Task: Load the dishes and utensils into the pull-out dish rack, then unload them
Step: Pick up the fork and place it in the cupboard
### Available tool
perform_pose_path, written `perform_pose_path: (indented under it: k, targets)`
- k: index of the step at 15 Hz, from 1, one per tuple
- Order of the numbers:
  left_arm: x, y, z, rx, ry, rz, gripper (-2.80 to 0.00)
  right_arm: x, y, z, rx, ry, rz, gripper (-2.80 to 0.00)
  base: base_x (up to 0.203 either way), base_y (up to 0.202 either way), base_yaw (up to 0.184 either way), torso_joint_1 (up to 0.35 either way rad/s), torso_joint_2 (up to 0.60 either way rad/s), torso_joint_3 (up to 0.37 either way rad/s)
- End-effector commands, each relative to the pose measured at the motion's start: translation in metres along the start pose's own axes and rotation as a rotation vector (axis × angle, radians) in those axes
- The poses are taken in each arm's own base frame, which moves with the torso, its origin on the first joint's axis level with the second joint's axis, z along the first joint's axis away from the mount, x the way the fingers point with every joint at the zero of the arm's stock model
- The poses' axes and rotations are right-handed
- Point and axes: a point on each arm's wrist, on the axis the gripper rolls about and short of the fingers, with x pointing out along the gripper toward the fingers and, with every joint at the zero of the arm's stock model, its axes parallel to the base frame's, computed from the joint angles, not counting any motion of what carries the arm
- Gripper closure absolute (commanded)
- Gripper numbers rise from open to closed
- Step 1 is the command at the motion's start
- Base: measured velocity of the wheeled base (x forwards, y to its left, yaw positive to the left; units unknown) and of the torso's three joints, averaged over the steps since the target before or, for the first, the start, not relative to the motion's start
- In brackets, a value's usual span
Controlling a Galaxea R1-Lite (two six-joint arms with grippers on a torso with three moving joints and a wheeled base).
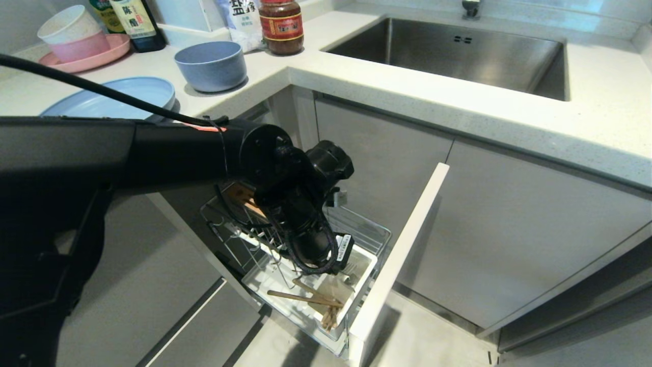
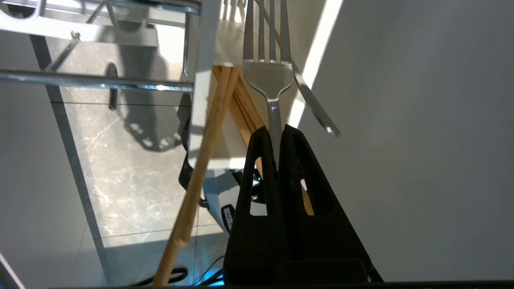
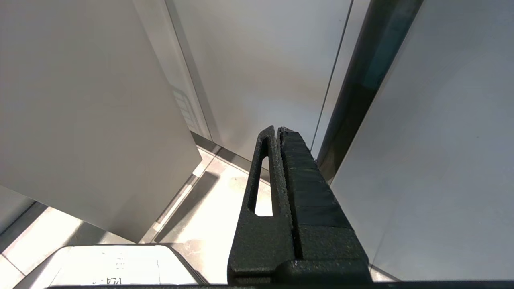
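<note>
Reaching down into the pull-out dish rack (image 1: 374, 235), left gripper (image 2: 277, 134): jaws pinched on the handle of the fork (image 2: 268, 76), tines pointing away over the white utensil cup (image 1: 364, 270). The head view hides this grip behind the arm's wrist. Chopsticks (image 1: 310, 299): in the cup, leaning across it, far ends cut off in the wrist view. Spoon: a second silver handle (image 2: 315, 106) beside the fork, bowl end hidden. Blue plate (image 1: 109, 99): on the bench, partly covered by arm and cable. Blue-grey bowl (image 1: 210, 65): on the bench. Right gripper (image 3: 278, 134): jaws pressed together, empty, near cabinet doors.
</note>
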Motion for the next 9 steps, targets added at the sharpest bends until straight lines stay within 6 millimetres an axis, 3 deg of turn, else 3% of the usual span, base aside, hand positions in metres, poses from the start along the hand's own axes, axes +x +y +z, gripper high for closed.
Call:
perform_pose_path:
  k: [1,9]
  targets:
    - [0.009,0.001,0.005,-0.013,0.013,0.004,0.0,0.0,0.0,0.0,0.001,-0.003,0.0,0.0,0.0,0.0,0.0,0.0,0.0,0.0]
    - [0.036,0.001,0.013,-0.016,0.036,0.011,0.0,0.0,0.0,0.0,0.0,-0.003,0.0,0.0,0.0,0.0,0.0,0.0,0.0,0.0]
